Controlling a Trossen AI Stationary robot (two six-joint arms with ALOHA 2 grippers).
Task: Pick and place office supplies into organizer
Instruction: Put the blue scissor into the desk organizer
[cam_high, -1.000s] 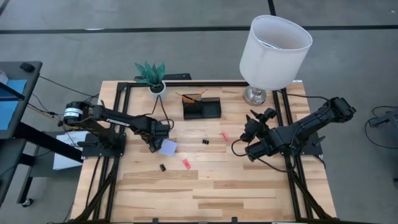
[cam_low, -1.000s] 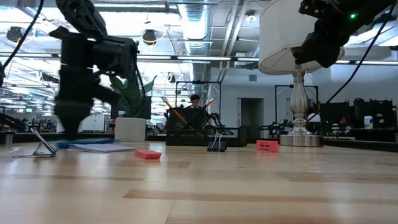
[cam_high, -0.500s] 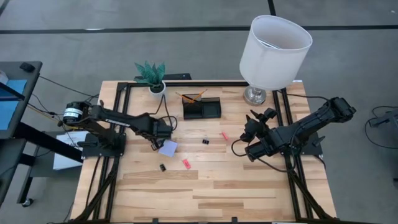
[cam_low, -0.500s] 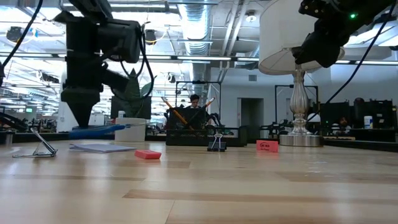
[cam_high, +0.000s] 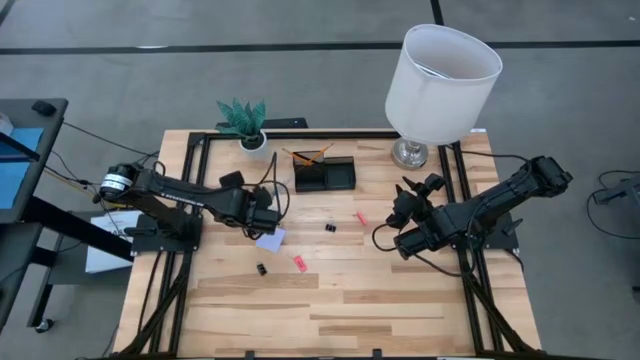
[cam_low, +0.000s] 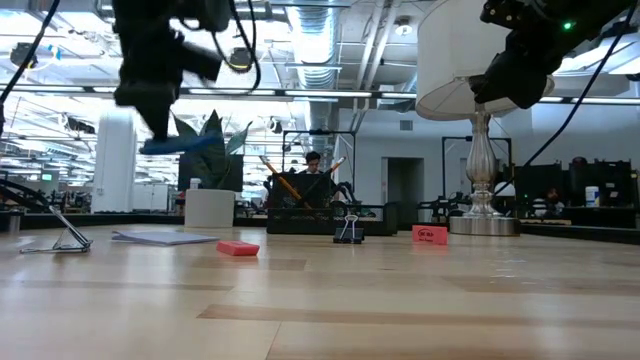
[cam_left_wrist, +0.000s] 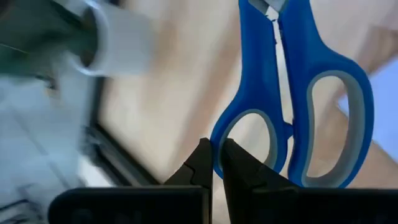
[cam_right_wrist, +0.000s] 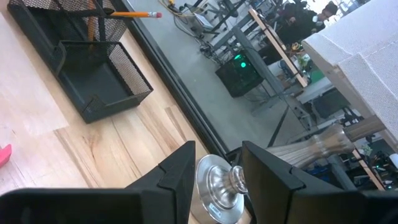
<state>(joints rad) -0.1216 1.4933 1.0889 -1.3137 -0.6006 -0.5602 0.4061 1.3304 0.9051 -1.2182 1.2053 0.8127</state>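
The left gripper (cam_left_wrist: 214, 163) is clamped tight on one handle loop of the blue-handled scissors (cam_left_wrist: 298, 93), held in the air above the lavender note pad (cam_high: 269, 239); their blades are cut off from view. The right gripper (cam_right_wrist: 216, 163) hangs half open and empty near the lamp base (cam_right_wrist: 219, 179). The black organizer (cam_high: 324, 174), far centre, holds orange pencils (cam_high: 306, 156). Binder clips (cam_high: 329, 228) and pink pieces (cam_high: 299, 262) lie mid-table.

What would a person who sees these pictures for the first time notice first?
Probably the big white lamp at the table's far right edge. Next, the left end effector, shut on the blue-handled scissors and holding them above the table, near the lavender note pad. The black organizer sits at the far edge, between plant and lamp.
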